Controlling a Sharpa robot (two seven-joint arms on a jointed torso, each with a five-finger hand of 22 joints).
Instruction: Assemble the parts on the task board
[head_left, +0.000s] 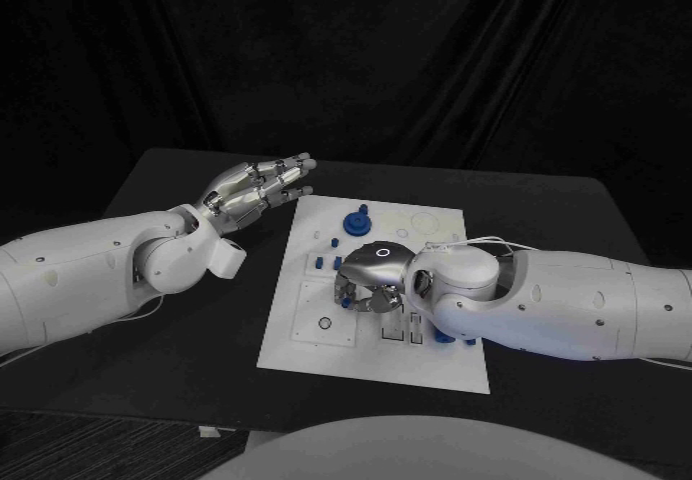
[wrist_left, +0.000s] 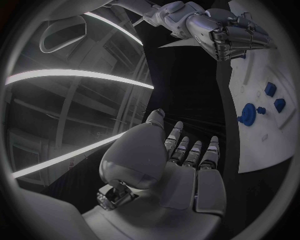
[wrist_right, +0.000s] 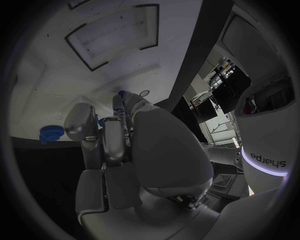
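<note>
The white task board (head_left: 378, 345) lies mid-table, with small blue parts (head_left: 355, 221) standing near its far end. The right hand (head_left: 372, 275) is down over the board's middle, fingers curled toward a small blue piece (wrist_right: 122, 94) at their tips — whether they actually pinch it, I cannot tell, as the palm hides the contact. The left hand (head_left: 260, 190) hovers off the board's far left corner, fingers straight and close together, holding nothing. "Sharpa" reads on the robot's body in the right wrist view.
</note>
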